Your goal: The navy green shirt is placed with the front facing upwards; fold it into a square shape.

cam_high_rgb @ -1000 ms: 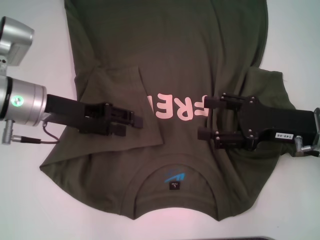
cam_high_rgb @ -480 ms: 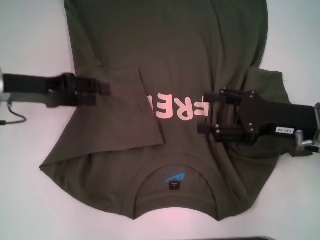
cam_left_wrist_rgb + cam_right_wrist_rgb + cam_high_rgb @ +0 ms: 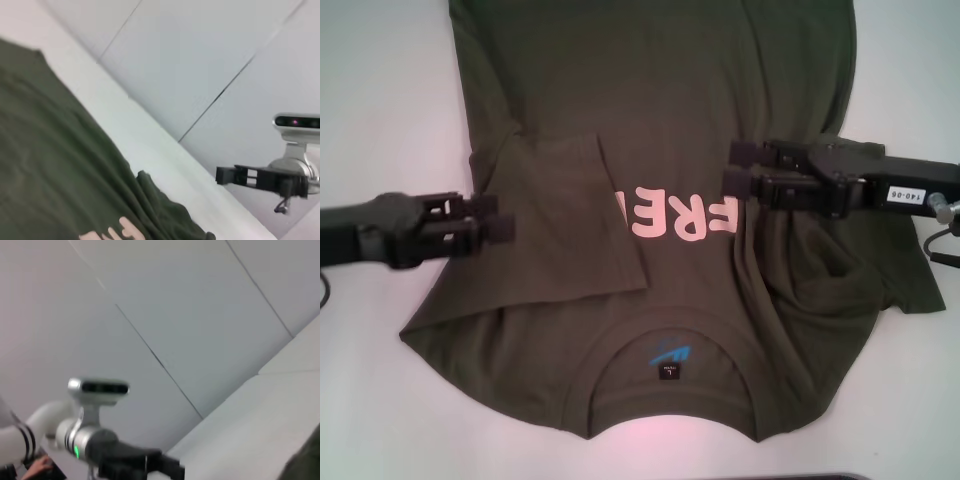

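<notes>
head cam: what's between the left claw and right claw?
In the head view, the folded-in sleeve flap and pink block letters of the dark olive-green cotton T-shirt lie between the left claw and right claw. No bare table.

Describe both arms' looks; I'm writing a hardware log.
Both end in black, blocky pincers. The right pincer has a white label printed 140-06 on its body and a thin cable by the wrist. The left pincer is plain black, no markings visible.

Shirt: one, dark olive green, with one row of pink letters and one collar label. Grippers: two, one left gripper and one right gripper. Table: one, white.
</notes>
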You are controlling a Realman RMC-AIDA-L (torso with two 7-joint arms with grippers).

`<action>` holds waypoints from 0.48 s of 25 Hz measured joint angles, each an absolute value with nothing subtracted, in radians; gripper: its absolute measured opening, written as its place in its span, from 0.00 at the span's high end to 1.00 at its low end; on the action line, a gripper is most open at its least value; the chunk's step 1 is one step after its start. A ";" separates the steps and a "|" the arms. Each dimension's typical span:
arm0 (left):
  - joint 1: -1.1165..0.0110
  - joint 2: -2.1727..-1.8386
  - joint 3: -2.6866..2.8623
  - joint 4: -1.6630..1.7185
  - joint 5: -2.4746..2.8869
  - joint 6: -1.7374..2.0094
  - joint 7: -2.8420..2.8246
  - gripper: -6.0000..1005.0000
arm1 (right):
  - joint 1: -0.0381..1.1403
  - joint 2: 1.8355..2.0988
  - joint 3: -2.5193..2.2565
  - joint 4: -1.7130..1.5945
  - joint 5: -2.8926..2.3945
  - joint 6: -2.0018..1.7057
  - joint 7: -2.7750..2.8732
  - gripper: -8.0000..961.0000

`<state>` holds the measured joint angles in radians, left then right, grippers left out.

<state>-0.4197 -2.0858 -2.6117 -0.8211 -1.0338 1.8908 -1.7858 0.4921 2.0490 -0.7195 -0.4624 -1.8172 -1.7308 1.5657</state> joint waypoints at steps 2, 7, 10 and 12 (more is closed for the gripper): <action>-0.376 -2.091 -2.615 -0.817 -1.060 1.896 -1.715 0.37 | 0.489 2.055 -0.702 -0.462 -1.783 -1.746 1.569 0.08; -0.314 -2.088 -2.622 -0.783 -1.065 1.916 -1.606 0.37 | 0.475 2.048 -0.665 -0.460 -1.734 -1.778 1.666 0.08; -0.292 -2.085 -2.620 -0.773 -1.061 1.925 -1.557 0.37 | 0.466 2.031 -0.651 -0.472 -1.737 -1.779 1.754 0.08; -0.275 -2.081 -2.619 -0.771 -1.060 1.928 -1.541 0.37 | 0.454 2.010 -0.652 -0.496 -1.748 -1.775 1.821 0.08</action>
